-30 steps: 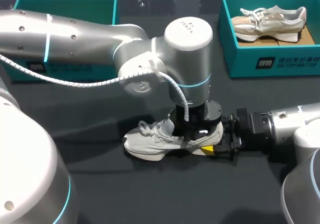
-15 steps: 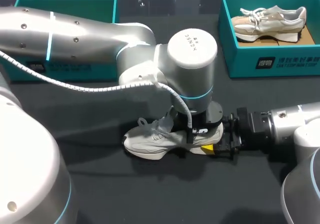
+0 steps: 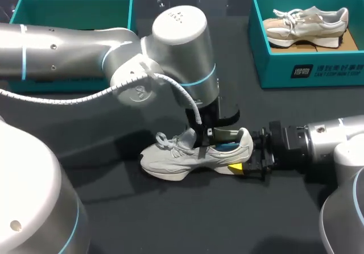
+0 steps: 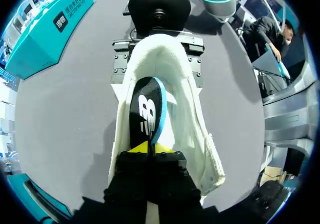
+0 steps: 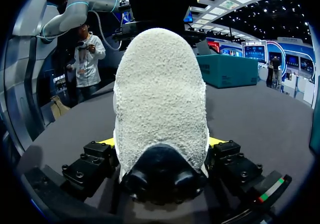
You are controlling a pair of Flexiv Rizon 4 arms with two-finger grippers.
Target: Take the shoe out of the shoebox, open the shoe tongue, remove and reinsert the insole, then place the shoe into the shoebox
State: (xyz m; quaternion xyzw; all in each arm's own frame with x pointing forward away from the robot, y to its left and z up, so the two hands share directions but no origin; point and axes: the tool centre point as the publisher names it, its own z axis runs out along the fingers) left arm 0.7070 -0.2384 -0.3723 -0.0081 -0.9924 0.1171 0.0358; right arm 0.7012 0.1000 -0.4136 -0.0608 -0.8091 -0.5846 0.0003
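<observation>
A pale grey sneaker [image 3: 179, 156] lies on its sole on the black table, toe to the left. My left gripper [image 4: 148, 149] is over its opening, shut on the middle of the black, blue-edged insole [image 4: 146, 108]. The insole [image 3: 226, 146] is lifted a little but still inside the sneaker. My right gripper [image 3: 242, 167] comes in low from the right and has the sneaker's heel between its fingers. In the right wrist view the heel [image 5: 160, 93] fills the space between the wide-set fingers [image 5: 107, 143], which press it from both sides. The left fingertips are hidden in the head view.
A teal shoebox [image 3: 307, 69] at the back right holds a beige sneaker [image 3: 307, 21]. Another teal shoebox [image 3: 74, 7] stands at the back left, partly behind my left arm. Bare black tabletop lies in front of the sneaker.
My left gripper has shut on the insole and pulled up and to the left, lifting the insole's heel end inside the sneaker. The right gripper and sneaker stayed put.
</observation>
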